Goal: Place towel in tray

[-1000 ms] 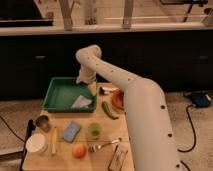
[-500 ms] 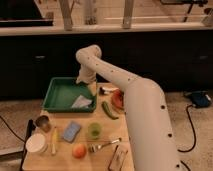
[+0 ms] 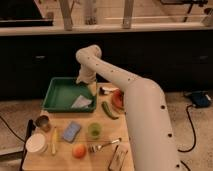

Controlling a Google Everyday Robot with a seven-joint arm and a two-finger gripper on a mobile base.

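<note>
A green tray (image 3: 59, 95) sits at the back left of the wooden table. A white towel (image 3: 82, 102) lies inside the tray near its right front corner. My gripper (image 3: 90, 88) hangs at the end of the white arm, over the tray's right side, just above and behind the towel. The towel lies flat in the tray, apart from the gripper.
On the table are a green cucumber (image 3: 108, 110), a red item (image 3: 118, 99), a green cup (image 3: 93, 130), a blue sponge (image 3: 71, 131), an orange (image 3: 79, 150), a fork (image 3: 104, 145), a metal cup (image 3: 43, 122), a white bowl (image 3: 37, 143) and a banana (image 3: 54, 140).
</note>
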